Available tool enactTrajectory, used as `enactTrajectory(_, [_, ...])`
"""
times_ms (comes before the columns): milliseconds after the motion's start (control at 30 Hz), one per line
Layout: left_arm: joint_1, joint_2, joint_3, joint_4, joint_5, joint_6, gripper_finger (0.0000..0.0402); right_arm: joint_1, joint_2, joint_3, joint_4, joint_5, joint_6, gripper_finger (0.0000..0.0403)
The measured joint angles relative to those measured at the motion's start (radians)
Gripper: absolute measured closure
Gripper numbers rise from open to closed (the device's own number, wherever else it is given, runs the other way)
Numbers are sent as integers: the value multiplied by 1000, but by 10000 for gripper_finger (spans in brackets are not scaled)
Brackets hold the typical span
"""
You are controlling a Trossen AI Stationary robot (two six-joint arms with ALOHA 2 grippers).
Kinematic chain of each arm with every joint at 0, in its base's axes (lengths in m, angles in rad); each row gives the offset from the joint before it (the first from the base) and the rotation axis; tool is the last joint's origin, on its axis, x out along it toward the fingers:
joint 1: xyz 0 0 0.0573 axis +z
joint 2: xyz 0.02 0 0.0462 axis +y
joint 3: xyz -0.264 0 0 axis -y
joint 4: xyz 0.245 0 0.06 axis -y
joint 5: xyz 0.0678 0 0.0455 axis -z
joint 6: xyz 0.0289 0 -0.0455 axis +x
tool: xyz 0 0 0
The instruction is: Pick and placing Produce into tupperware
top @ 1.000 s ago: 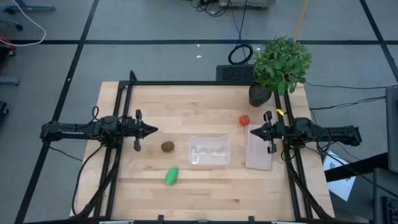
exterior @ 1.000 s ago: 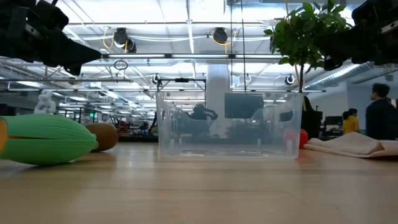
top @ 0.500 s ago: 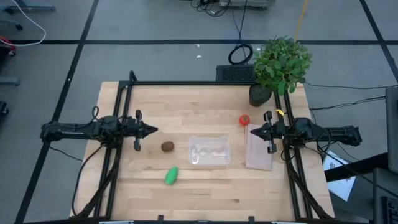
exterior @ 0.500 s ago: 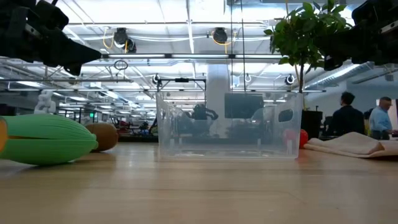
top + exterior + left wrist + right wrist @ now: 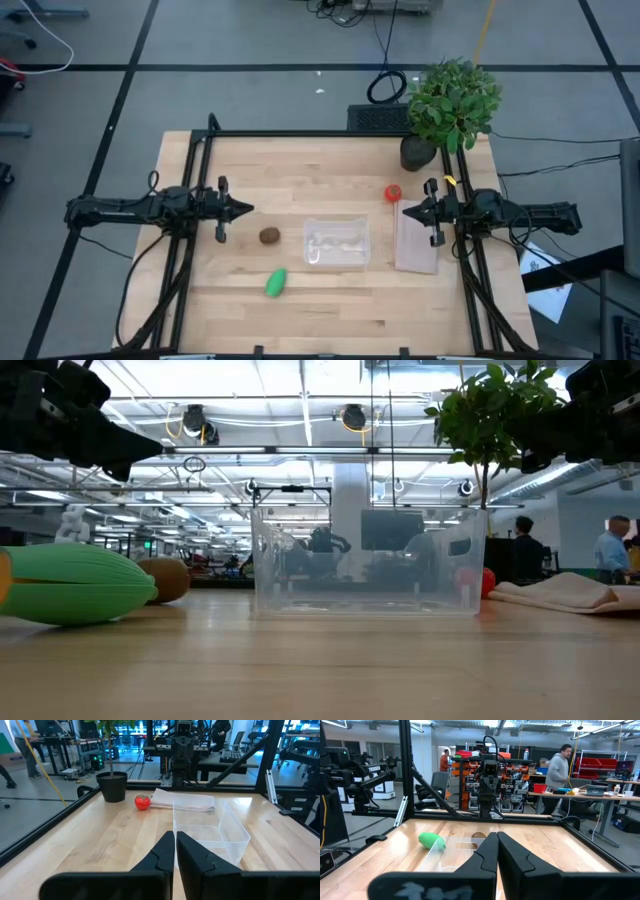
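The clear tupperware (image 5: 337, 243) stands empty at the table's middle. A brown kiwi-like ball (image 5: 269, 236) lies just left of it, a green oblong piece (image 5: 276, 282) nearer the front edge, and a red tomato-like ball (image 5: 393, 192) to its far right. My left gripper (image 5: 248, 209) hovers shut above the left side, pointing level toward the middle. Opposite it, my right gripper (image 5: 407, 211) hovers shut above the right side, its tip over a folded whitish cloth (image 5: 417, 243).
A potted plant (image 5: 448, 105) stands at the far right corner. Black frame rails (image 5: 196, 170) run along the left, far and right sides. Bare wood lies in front of the tupperware. People show in the room beyond the table.
Both arms and all the pieces have kept still. Only people in the room behind the table have walked past.
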Motion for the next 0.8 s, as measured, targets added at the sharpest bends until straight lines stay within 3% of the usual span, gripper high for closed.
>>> enactTrajectory(700, [0, 0, 0, 0, 0, 4, 378, 0, 0, 0, 0, 0, 0, 403])
enactTrajectory(800, [0, 0, 0, 14, -10, 136, 378, 0, 0, 0, 0, 0, 0, 403])
